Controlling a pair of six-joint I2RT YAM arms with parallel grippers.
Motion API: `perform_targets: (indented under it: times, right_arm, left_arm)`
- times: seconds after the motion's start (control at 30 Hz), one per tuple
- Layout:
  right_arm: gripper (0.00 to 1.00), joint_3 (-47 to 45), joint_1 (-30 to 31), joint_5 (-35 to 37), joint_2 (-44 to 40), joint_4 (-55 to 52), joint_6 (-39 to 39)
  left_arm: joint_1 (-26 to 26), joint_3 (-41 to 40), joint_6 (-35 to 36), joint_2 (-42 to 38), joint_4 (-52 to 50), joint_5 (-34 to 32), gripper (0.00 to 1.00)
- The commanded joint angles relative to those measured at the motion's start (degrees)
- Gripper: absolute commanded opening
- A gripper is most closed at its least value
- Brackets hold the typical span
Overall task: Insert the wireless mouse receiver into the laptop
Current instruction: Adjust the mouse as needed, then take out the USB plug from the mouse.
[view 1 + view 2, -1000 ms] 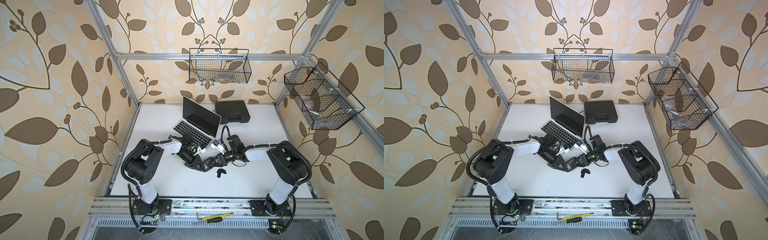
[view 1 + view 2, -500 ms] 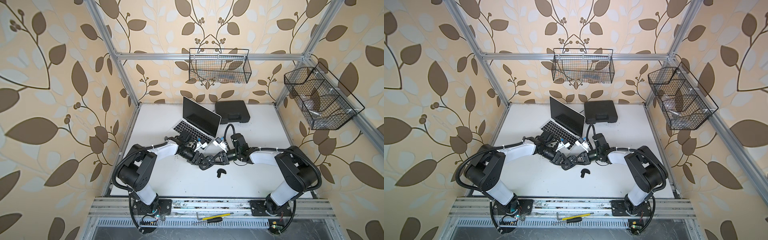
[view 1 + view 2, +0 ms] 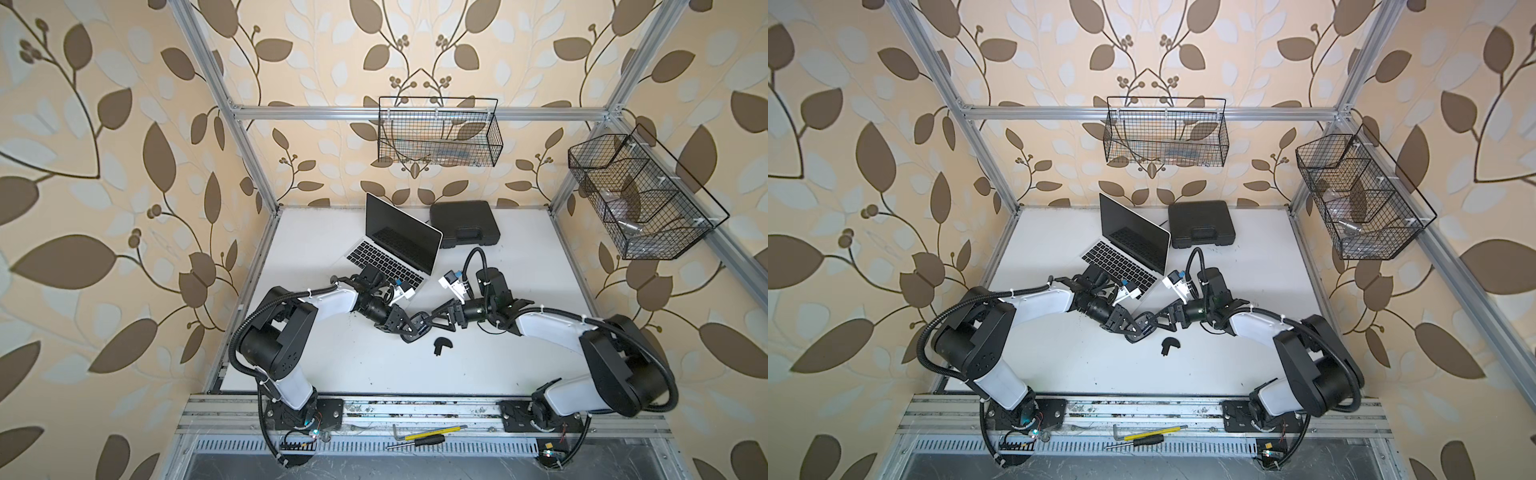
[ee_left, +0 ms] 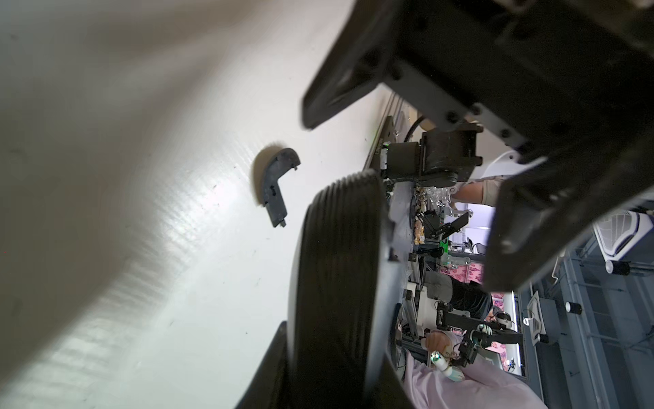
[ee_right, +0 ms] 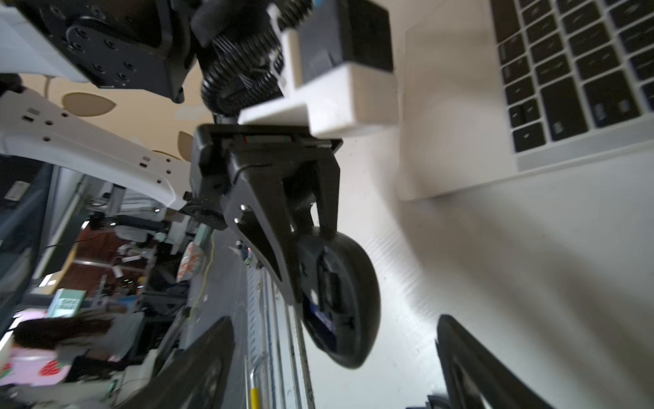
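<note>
My left gripper (image 3: 409, 330) is shut on a black oval mouse (image 3: 417, 326), held off the white table on its edge. In the right wrist view the mouse (image 5: 336, 301) shows its opened underside with a blue label. My right gripper (image 5: 334, 382) faces it with the jaws spread wide and nothing between them. In the left wrist view the ribbed mouse (image 4: 336, 265) fills the space between my left gripper (image 4: 329, 375) jaws. I cannot make out the wireless mouse receiver in any view. The silver laptop (image 3: 386, 257) stands open just behind both grippers.
A flat black D-shaped cover (image 3: 441, 344) lies on the table in front of the grippers, also visible from the left wrist (image 4: 274, 184). A black plastic case (image 3: 465, 222) sits to the right of the laptop. Wire baskets (image 3: 440, 133) hang on the frame. Hand tools (image 3: 424, 436) lie on the front rail.
My right gripper's jaws have spread wide and it has drawn back a little from the mouse. The left gripper still holds the mouse at about the same spot.
</note>
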Motion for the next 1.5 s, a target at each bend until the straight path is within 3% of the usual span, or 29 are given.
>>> perform_targets:
  times: [0.0, 0.1, 0.2, 0.47, 1.27, 1.47]
  right_arm:
    - [0.82, 1.63, 3.09, 10.05, -2.57, -6.43, -1.71]
    - [0.71, 3.58, 6.26, 13.8, -2.03, -8.51, -1.57]
    - [0.66, 4.31, 7.87, 15.41, -0.47, -8.59, -1.89]
    - [0.53, 6.52, 9.13, 12.98, 4.02, -9.07, -3.27]
    - [0.5, 3.34, 10.51, 10.43, 7.88, -9.06, -3.68]
    - [0.5, 4.45, 11.9, 2.29, 10.62, -6.04, -2.18]
  left_arm:
    - [-1.22, 3.1, 2.5, 2.64, -5.4, -2.04, 0.05]
    - [-1.6, 3.31, 1.78, 3.31, -4.63, -2.1, 0.03]
    - [-1.72, 2.83, 1.49, 3.17, -4.1, -1.8, 0.02]
    - [-2.12, 2.69, 1.24, 3.21, -4.04, -1.7, 0.0]
    - [-2.15, 1.51, -2.38, 2.66, 0.86, -0.14, 0.0]
    - [-2.35, 1.8, -1.0, 2.21, -0.9, -2.82, 0.0]
